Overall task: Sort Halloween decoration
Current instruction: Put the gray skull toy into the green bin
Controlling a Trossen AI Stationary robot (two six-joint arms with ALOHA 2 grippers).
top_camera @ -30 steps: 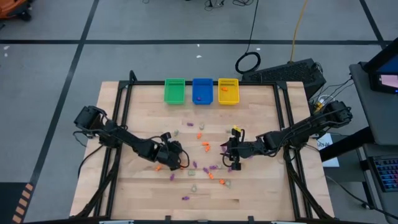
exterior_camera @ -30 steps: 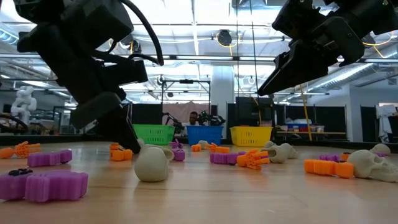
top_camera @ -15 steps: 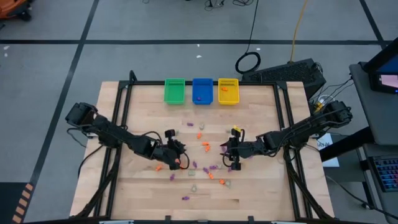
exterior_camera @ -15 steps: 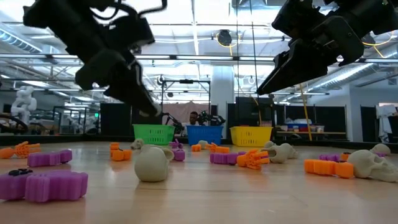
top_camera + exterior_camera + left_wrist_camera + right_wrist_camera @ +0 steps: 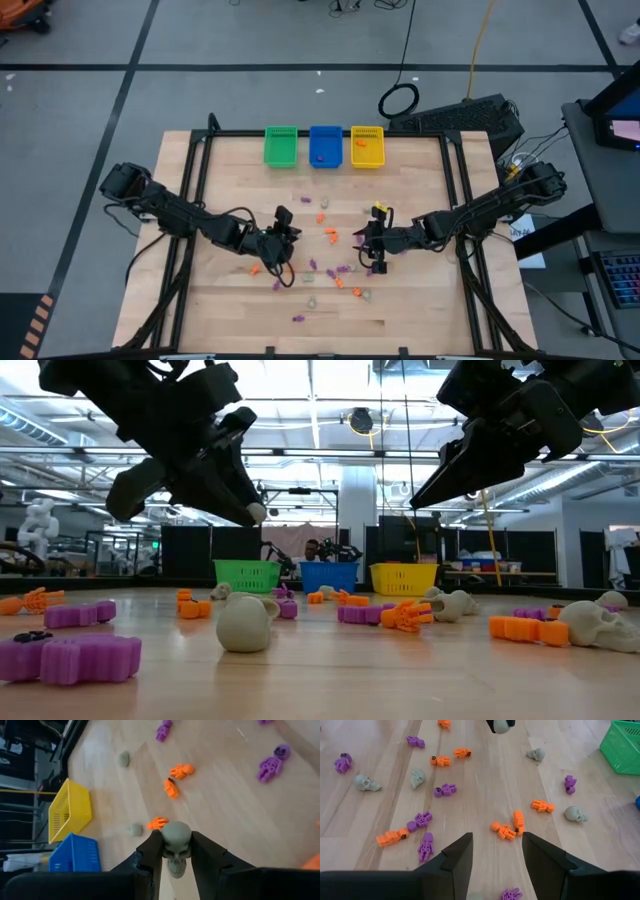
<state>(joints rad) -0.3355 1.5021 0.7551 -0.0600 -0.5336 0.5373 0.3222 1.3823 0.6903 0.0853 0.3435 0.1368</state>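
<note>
Left claw [image 5: 176, 851] pinches pale skull [image 5: 175, 841] by its sides, raised above table; round skull could slip out mid-carry toward bins.

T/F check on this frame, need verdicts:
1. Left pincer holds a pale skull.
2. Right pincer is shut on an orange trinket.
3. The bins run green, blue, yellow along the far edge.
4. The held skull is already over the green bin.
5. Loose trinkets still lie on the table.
1. True. The left pincer is shut on a pale skull, lifted off the table.
2. False. The right pincer is open and empty, hovering over the scattered trinkets.
3. True. Green bin, blue bin, yellow bin, in that order.
4. False. The skull is over mid-table, well short of the bins.
5. True. Orange, purple and pale pieces remain scattered.
</note>
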